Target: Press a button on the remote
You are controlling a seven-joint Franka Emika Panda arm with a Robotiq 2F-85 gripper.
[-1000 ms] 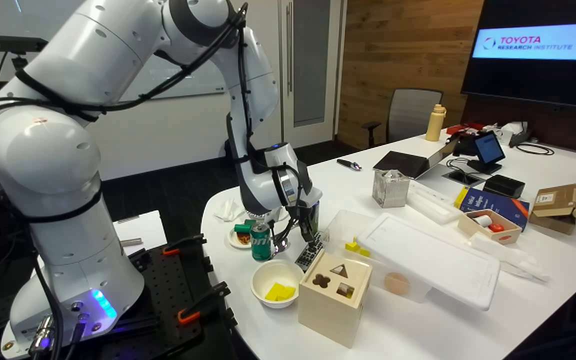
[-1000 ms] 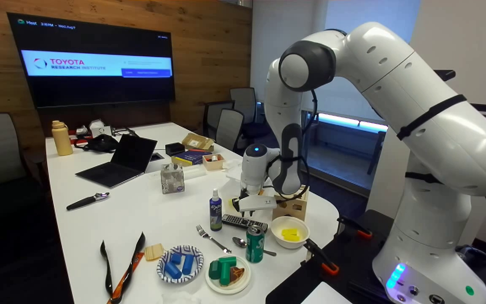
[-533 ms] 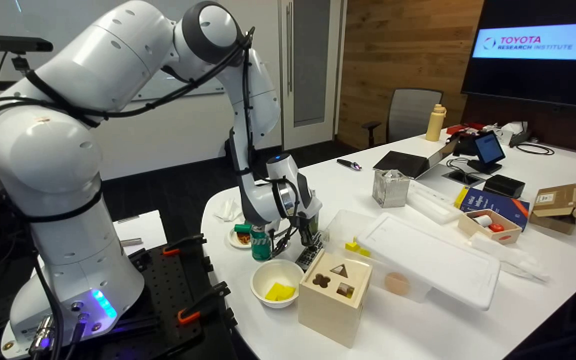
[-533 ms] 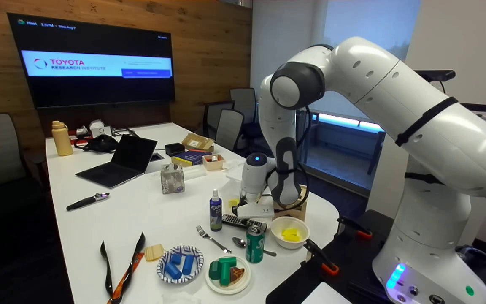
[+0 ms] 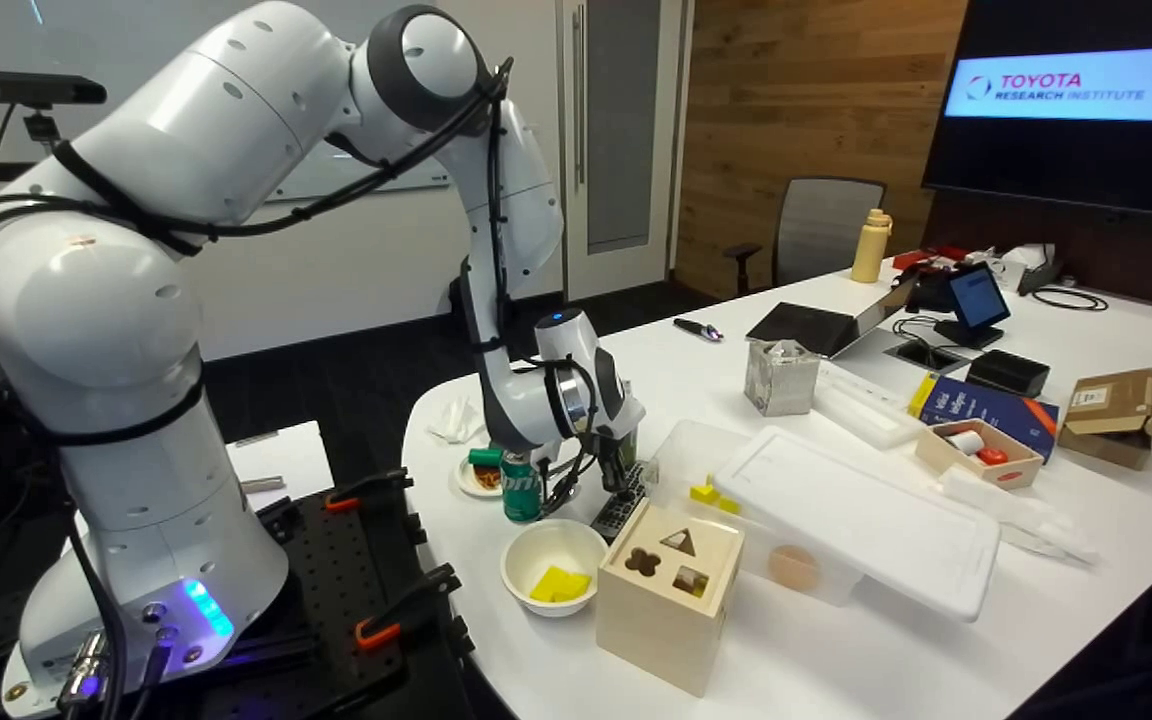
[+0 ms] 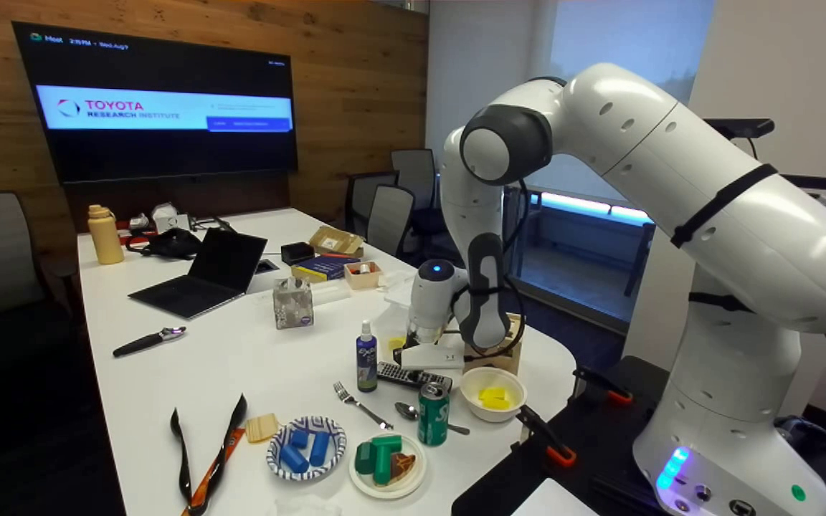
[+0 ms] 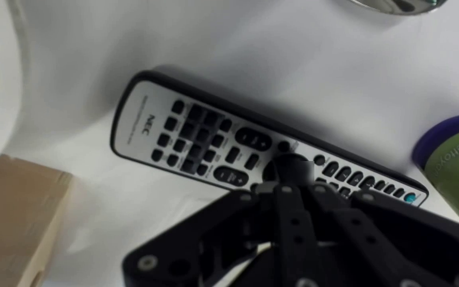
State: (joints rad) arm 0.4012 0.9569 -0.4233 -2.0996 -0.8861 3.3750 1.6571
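The remote [image 7: 209, 135] is a slim black-edged handset with a silver face and dark buttons. It lies flat on the white table, also visible in both exterior views [image 5: 614, 518] [image 6: 393, 373]. My gripper [image 7: 293, 169] is shut, with nothing seen between its fingers, and points down over the middle of the remote. Its fingertips cover part of the round pad near the volume keys. They are at or just above the face; I cannot tell if they press a button. In an exterior view the gripper [image 5: 624, 492] reaches down to the remote and hides part of it.
A spray bottle [image 6: 366, 362] stands by one end of the remote. A white bowl [image 6: 495, 412] with yellow blocks and a wooden shape box [image 5: 671, 600] are near the other end. A green can [image 6: 433, 419] and spoon [image 6: 406, 411] lie alongside. A clear bin [image 5: 671, 458] is close.
My gripper has come down from above the remote onto or close to its middle, mostly in the first half second. Since then it has barely moved. The remote stays in place.
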